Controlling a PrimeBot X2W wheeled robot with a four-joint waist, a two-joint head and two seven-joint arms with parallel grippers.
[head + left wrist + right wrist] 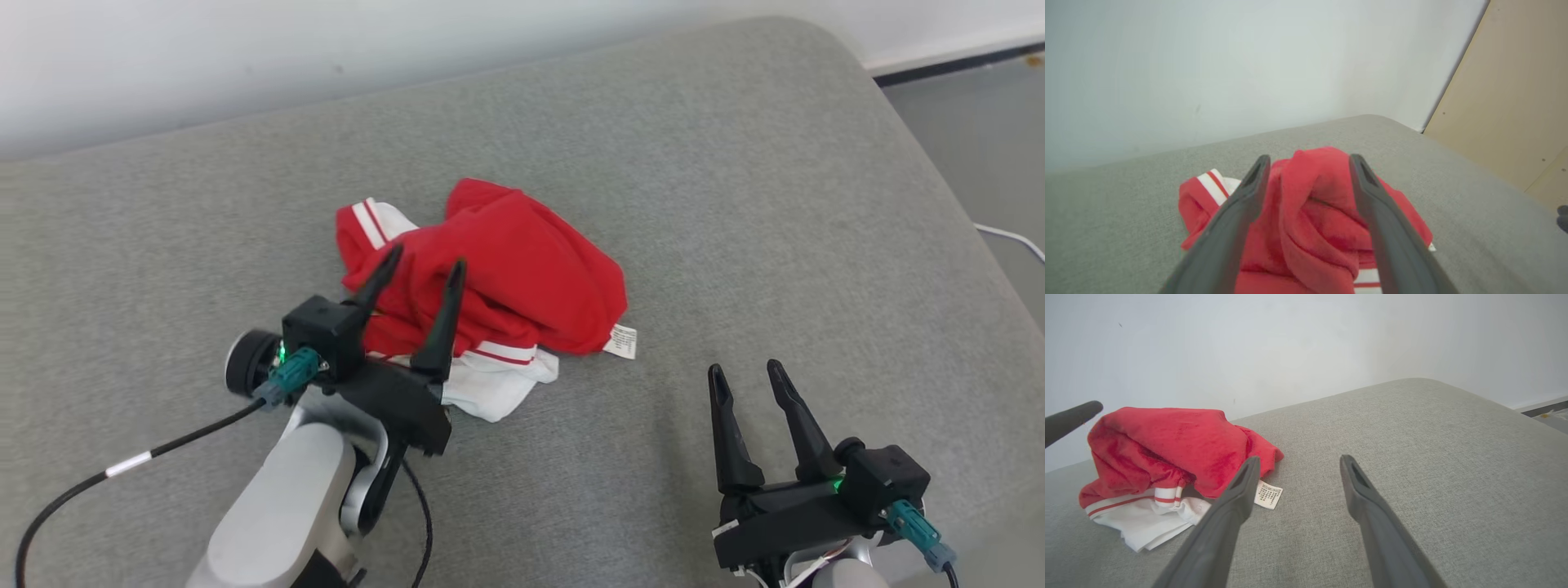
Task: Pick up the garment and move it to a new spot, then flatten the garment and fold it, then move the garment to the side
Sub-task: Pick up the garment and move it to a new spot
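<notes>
A crumpled red garment (pixel 506 261) with white panels and red-striped trim lies in a heap on the grey cushion (pixel 735 204); a white care label (pixel 623 340) sticks out at its right edge. My left gripper (pixel 424 265) is open, its two dark fingers spread over the heap's near-left part, and the red cloth (pixel 1310 216) bulges between them in the left wrist view. My right gripper (pixel 744 369) is open over bare cushion, to the right of the garment (pixel 1167 453) and apart from it, with nothing between its fingers.
The cushion's rounded right edge (pixel 963 212) drops to a grey floor with a white cable (pixel 1012 238). A pale wall (pixel 245 57) runs behind the cushion. A tan panel (pixel 1515 102) stands past the cushion's far corner. A black cable (pixel 98 478) trails from my left wrist.
</notes>
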